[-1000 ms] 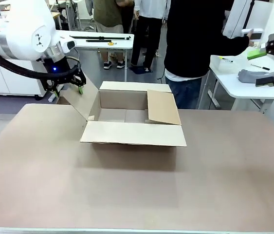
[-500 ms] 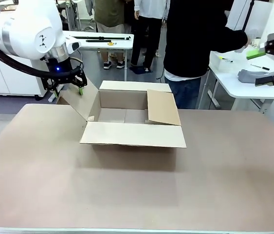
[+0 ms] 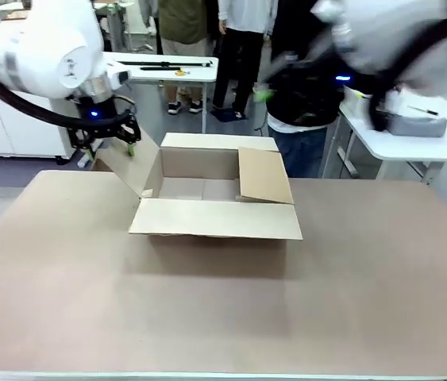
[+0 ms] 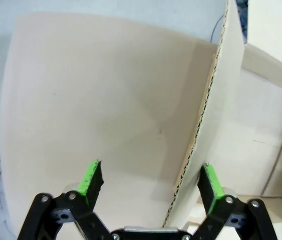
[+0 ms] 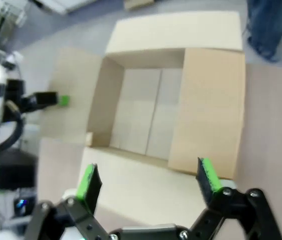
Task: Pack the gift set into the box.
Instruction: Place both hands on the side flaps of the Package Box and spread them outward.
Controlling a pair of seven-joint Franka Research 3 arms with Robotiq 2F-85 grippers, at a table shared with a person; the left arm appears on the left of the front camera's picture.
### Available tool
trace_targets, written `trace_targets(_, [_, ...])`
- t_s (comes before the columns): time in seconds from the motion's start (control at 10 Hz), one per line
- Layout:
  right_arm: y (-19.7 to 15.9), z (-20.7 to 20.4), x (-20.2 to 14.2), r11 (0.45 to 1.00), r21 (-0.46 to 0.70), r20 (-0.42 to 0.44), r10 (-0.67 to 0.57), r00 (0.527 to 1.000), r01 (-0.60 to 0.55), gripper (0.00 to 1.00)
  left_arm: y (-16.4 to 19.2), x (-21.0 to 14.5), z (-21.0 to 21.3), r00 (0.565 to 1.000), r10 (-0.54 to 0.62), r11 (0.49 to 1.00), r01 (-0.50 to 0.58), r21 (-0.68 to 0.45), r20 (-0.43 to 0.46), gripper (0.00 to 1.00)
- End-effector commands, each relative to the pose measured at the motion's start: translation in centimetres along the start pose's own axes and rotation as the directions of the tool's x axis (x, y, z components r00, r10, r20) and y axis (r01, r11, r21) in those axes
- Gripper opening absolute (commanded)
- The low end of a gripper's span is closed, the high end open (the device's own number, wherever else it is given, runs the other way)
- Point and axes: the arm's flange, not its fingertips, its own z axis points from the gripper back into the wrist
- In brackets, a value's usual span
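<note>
Astride the box (image 3: 215, 218) flap (image 4: 221, 115) edge with left gripper (image 4: 151, 177), spread.
Nearer than right gripper (image 5: 148, 180), spread too, high over the box.

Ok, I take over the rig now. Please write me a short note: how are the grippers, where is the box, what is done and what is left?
Left gripper: open, astride the edge of the left flap, not clamped on it.
Right gripper: open, holding nothing, above the box, looking down into it.
Box: upright in the middle of the table, top open, bare inside. The right flap leans inward over the opening.
Done: box opened.
Left: put the gift set in; the right flap probably needs folding back first.
</note>
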Motion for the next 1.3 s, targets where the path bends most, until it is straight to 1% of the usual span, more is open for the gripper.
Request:
trace_targets(0.0, [2.3, -3.7, 2.6, 0.965, -0.249, -0.093, 0.062, 0.994, -0.084, 1.0, -0.2, 0.0, 0.3, 1.0, 0.013, 1.0, -0.013, 0.018, 0.002, 1.0])
trace_targets(0.1, [3.4, -6.1, 1.4, 0.954, -0.259, -0.155, 0.111, 0.982, -0.149, 1.0, -0.2, 0.0, 0.3, 1.0, 0.013, 1.0, -0.013, 0.018, 0.002, 1.0])
trace_targets(0.2, [2.8, -6.2, 0.7, 0.957, -0.243, -0.144, 0.126, 0.982, -0.158, 1.0, -0.2, 0.0, 0.3, 1.0, 0.013, 1.0, -0.013, 0.018, 0.002, 1.0])
trace_targets(0.3, [0.9, -5.4, 0.0, 0.978, -0.174, -0.086, 0.097, 0.992, -0.11, 1.0, -0.2, 0.0, 0.3, 1.0, 0.013, 1.0, -0.013, 0.018, 0.002, 1.0])
trace_targets(0.5, [0.9, -5.4, 0.0, 0.978, -0.174, -0.086, 0.097, 0.992, -0.11, 1.0, -0.2, 0.0, 0.3, 1.0, 0.013, 1.0, -0.013, 0.018, 0.002, 1.0])
trace_targets(0.6, [0.8, -6.3, -0.2, 0.968, -0.211, -0.118, 0.116, 0.986, -0.139, 1.0, -0.2, 0.0, 0.3, 1.0, 0.013, 1.0, -0.013, 0.018, 0.002, 1.0])
trace_targets(0.7, [4.4, -10.5, 1.3, 0.906, -0.295, -0.221, 0.245, 0.944, -0.304, 1.0, -0.2, 0.0, 0.3, 1.0, 0.013, 1.0, -0.013, 0.018, 0.002, 1.0])
trace_targets(0.8, [7.4, -14.3, 2.9, 0.87, -0.311, -0.273, 0.303, 0.913, -0.382, 1.0, -0.2, 0.0, 0.3, 1.0, 0.013, 1.0, -0.013, 0.018, 0.002, 1.0])
trace_targets(0.9, [9.3, -17.3, 4.1, 0.854, -0.321, -0.329, 0.305, 0.894, -0.409, 1.0, -0.2, 0.0, 0.3, 1.0, 0.013, 1.0, -0.013, 0.018, 0.002, 1.0])
trace_targets(1.0, [10.6, -19.5, 4.4, 0.797, -0.436, -0.364, 0.269, 0.892, -0.419, 1.0, -0.2, 0.0, 0.3, 1.0, 0.013, 1.0, -0.013, 0.018, 0.002, 1.0])
trace_targets(1.1, [10.6, -21.5, 4.1, 0.728, -0.55, -0.393, 0.207, 0.896, -0.41, 1.0, -0.2, 0.0, 0.3, 1.0, 0.013, 1.0, -0.013, 0.018, 0.002, 1.0])
trace_targets(1.2, [10.3, -23.4, 3.5, 0.692, -0.577, -0.431, 0.193, 0.882, -0.433, 1.0, -0.2, 0.0, 0.3, 1.0, 0.013, 1.0, -0.013, 0.018, 0.002, 1.0])
